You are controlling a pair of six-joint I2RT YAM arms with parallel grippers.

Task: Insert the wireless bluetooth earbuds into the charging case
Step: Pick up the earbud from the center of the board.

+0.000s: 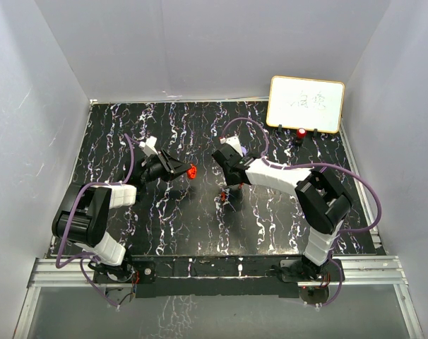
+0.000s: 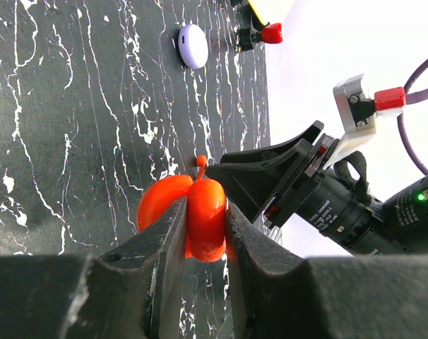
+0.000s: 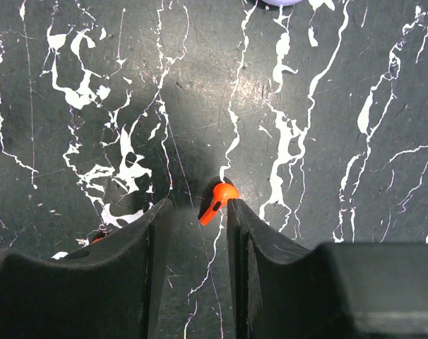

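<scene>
- Left gripper [image 2: 205, 206]: pressed onto the red charging case [image 2: 164, 201], holding it up off the table. It looks hinged open, with two red lobes showing.
- The small red piece showing above the case is a loose earbud on the table behind it.
- Right gripper [image 3: 198, 208]: down at the table, jaws apart above a loose red earbud [image 3: 220, 196]. The bud lies on the table beyond the fingertips, so no pinch yet.
- The earbud lies flat on the surface near mid-table, just beside the held case in the top view.
- Progress: early to mid. This bud is not picked up and not inserted. What's left is to grasp it, carry it to the case and seat it.
- The lavender case [image 2: 193, 46] sits untouched further back. No lavender buds are visible.
- Surface: black marble-pattern table [image 1: 270, 226] with white veins, glossy and busy enough that small parts get lost in it.
- Room: plain white walls [image 1: 200, 42] on three sides, a small whiteboard [image 1: 306, 104] with handwriting at far right, and an aluminium rail [image 1: 214, 272] at the near edge.
</scene>
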